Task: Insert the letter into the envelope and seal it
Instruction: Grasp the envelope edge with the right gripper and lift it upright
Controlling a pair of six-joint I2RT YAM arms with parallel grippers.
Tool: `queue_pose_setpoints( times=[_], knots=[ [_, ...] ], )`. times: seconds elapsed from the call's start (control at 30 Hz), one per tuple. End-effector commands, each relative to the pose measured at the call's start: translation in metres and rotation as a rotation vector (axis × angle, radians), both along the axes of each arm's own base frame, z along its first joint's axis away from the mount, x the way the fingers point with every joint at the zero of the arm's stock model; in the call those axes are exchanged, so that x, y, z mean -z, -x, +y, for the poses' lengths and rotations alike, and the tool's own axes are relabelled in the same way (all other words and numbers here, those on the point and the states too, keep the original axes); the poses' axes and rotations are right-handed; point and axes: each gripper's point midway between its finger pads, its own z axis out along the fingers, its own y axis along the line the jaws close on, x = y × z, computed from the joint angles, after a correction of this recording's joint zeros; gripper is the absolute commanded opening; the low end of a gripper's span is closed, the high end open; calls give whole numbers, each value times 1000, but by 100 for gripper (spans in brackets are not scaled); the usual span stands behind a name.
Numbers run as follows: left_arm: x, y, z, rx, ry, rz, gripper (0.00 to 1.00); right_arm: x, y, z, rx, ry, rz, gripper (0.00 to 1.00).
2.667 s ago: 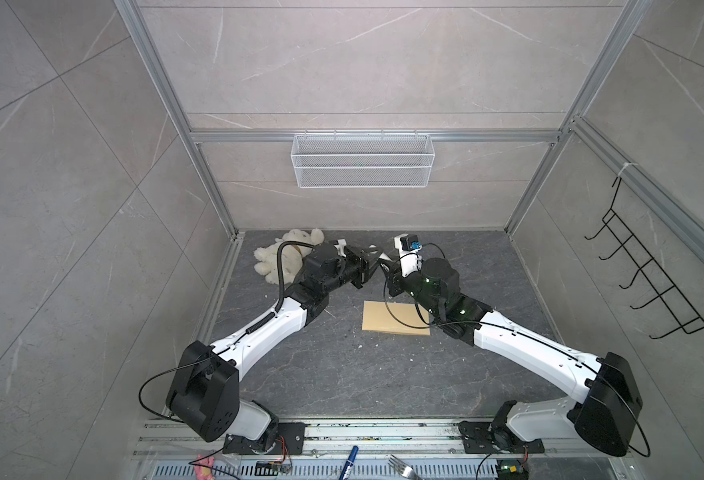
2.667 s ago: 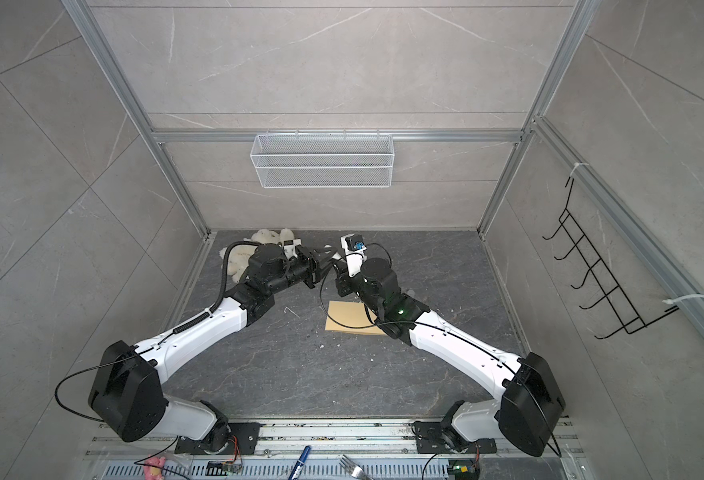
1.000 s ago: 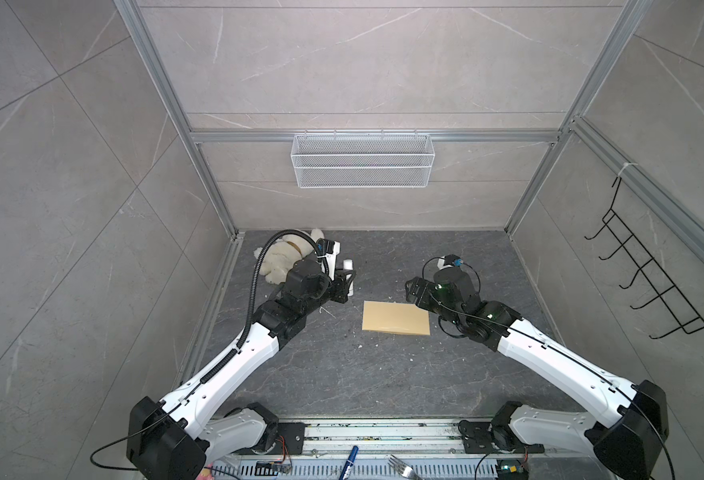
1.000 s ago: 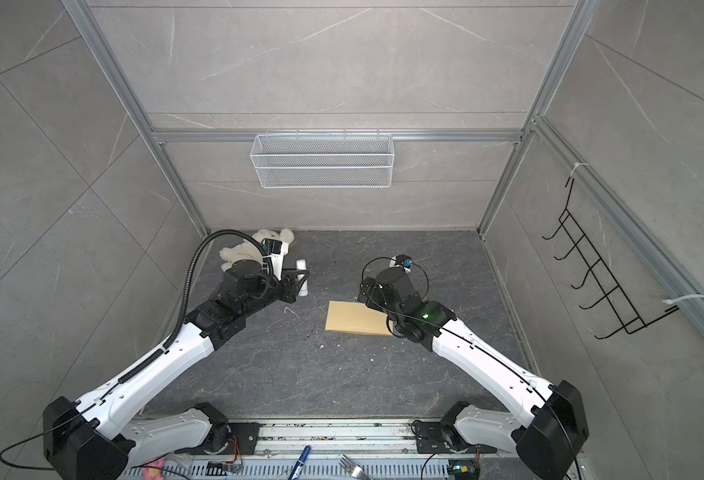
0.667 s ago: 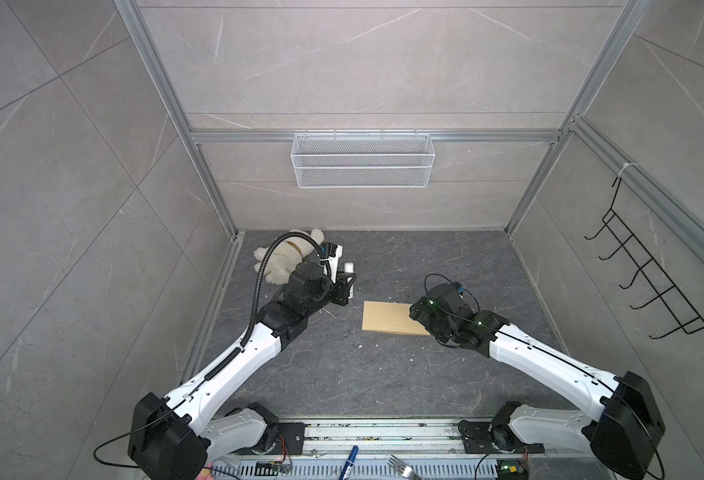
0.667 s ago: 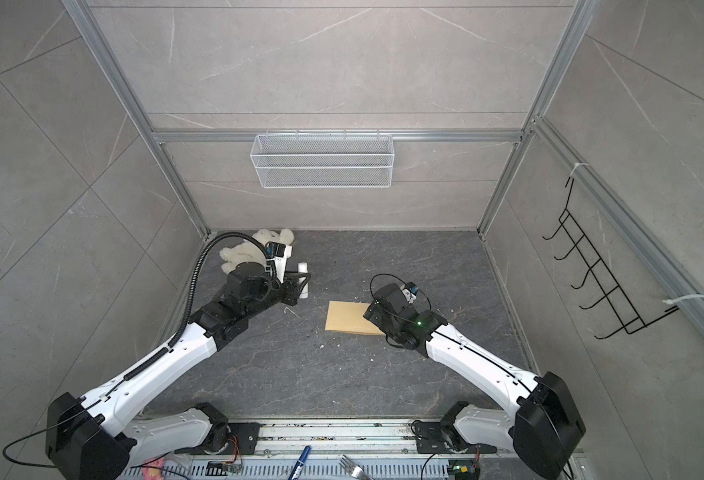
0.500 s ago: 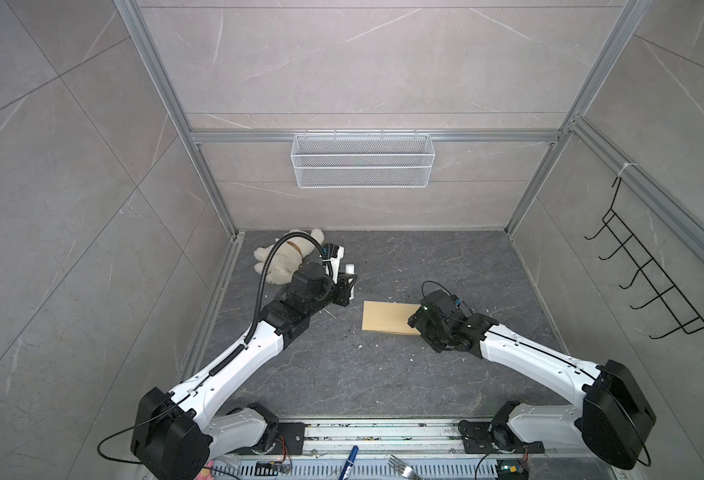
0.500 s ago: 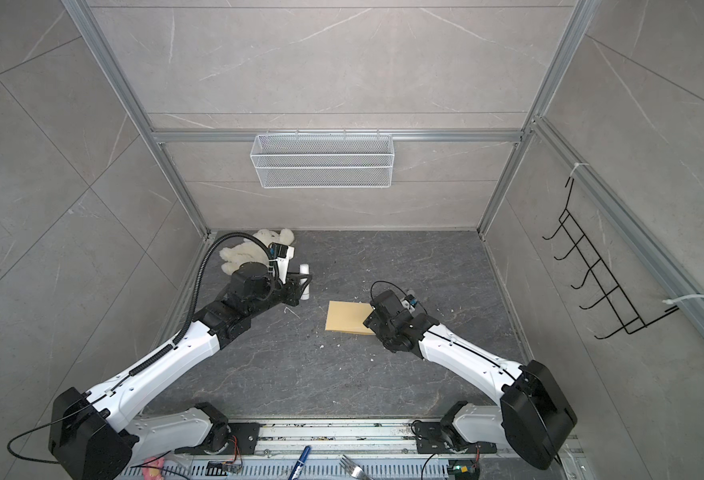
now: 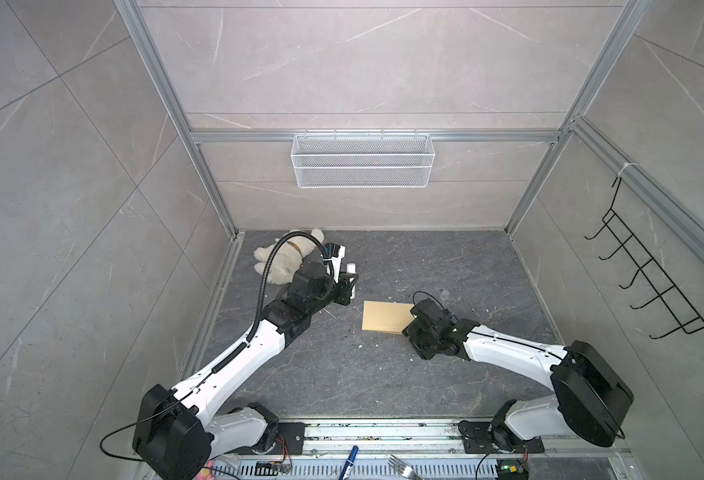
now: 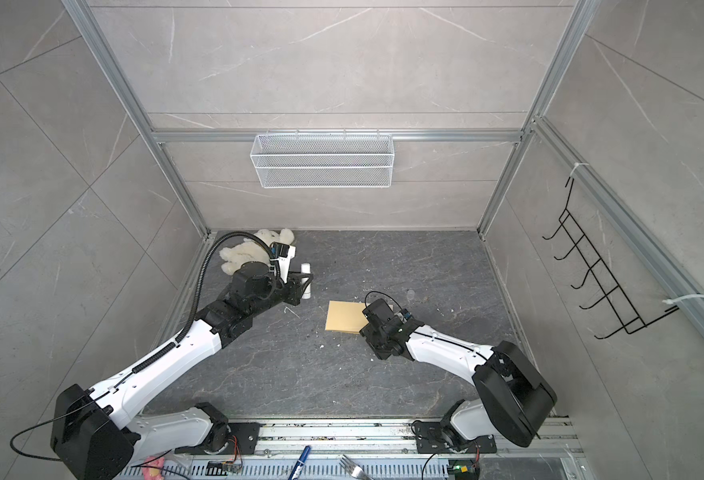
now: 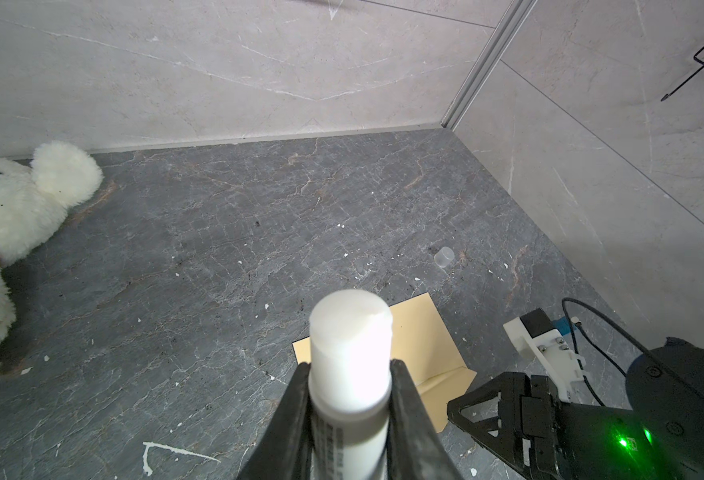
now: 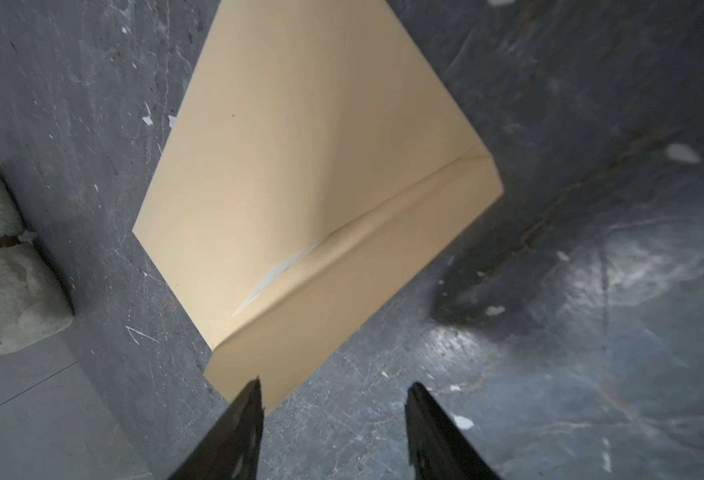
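Note:
The plain tan envelope [image 9: 384, 316] [image 10: 343, 316] lies flat mid-floor, and its flap [image 12: 366, 266] stands slightly raised along a crease on the front long side. No letter shows in any view. My left gripper [image 11: 350, 372] [image 9: 351, 287] [image 10: 305, 286] is shut on a white glue stick [image 11: 349, 332], held above the floor left of the envelope. My right gripper [image 12: 333, 390] [image 9: 410, 331] [image 10: 365, 331] is low at the flap. Its jaws are open with bare floor between them, and one fingertip [image 12: 250, 395] overlaps the flap's corner.
A white plush toy [image 9: 285, 257] [image 10: 248, 249] lies in the back left corner. A small clear cap [image 9: 445, 294] [image 11: 444, 256] stands behind the envelope's right end. A wire basket [image 9: 362, 160] hangs on the back wall, a black hook rack [image 9: 649, 278] on the right wall.
My right gripper has come forward and down from behind the envelope's right end to its flap, its jaws narrowing. The left arm has shifted a little and come down with the stick.

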Motion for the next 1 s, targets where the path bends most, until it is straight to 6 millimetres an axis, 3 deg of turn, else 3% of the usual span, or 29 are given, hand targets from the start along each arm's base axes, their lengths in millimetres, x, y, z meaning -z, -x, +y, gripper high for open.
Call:
queue_pose_setpoints(
  times=[0.0,0.3,0.57,0.8,0.97],
  knots=[
    [-10,-3,-3,16,6,-56,0,-1,-9,5,17,-4,-17,55],
    [-8,-1,-1,10,4,-54,0,9,-18,13,6,2,-15,44],
    [-7,-2,-2,15,4,-57,0,10,-29,6,-28,50,-24,20],
    [-3,-4,-5,24,-5,-48,0,0,-35,8,-155,90,-41,1],
    [0,-2,-4,26,-18,-40,0,-20,-42,7,-355,110,-65,0]
  ],
)
